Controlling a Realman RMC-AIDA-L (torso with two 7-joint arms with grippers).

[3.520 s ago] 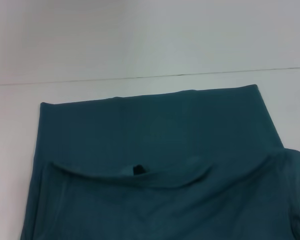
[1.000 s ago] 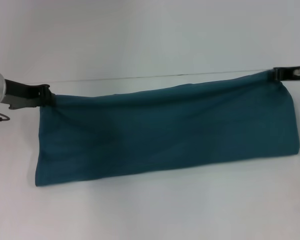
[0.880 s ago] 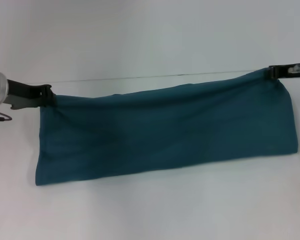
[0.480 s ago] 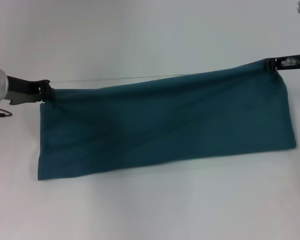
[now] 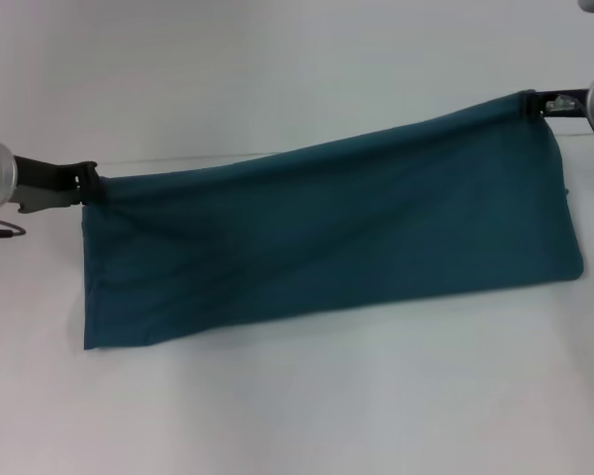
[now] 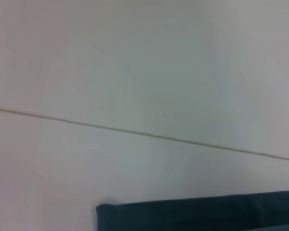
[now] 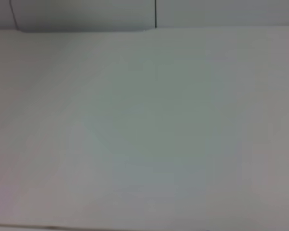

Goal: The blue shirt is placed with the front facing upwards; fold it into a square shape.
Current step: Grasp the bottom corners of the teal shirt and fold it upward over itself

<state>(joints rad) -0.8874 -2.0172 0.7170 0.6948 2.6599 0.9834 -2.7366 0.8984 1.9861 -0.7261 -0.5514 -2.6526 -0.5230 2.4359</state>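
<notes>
Left gripper: at the left edge of the head view, clamped on the upper left corner of the shirt; a green ring light glows on the wrist behind it.

Blue shirt: one dark teal-blue cloth, folded into a long band and stretched between the two grippers. Its upper edge is pulled taut and runs slantwise, lower at the left corner, higher at the right. The lower edge lies on the white table, with the left lower corner nearest the camera. No print, neckline or label shows on the visible face. In the left wrist view a strip of the shirt lies on the table beneath the camera.

Right gripper: at the upper right of the head view, clamped on the upper right corner of the shirt, held higher than the left; a cyan-blue ring light shows at the frame edge.

Right wrist view: bare white table only.
</notes>
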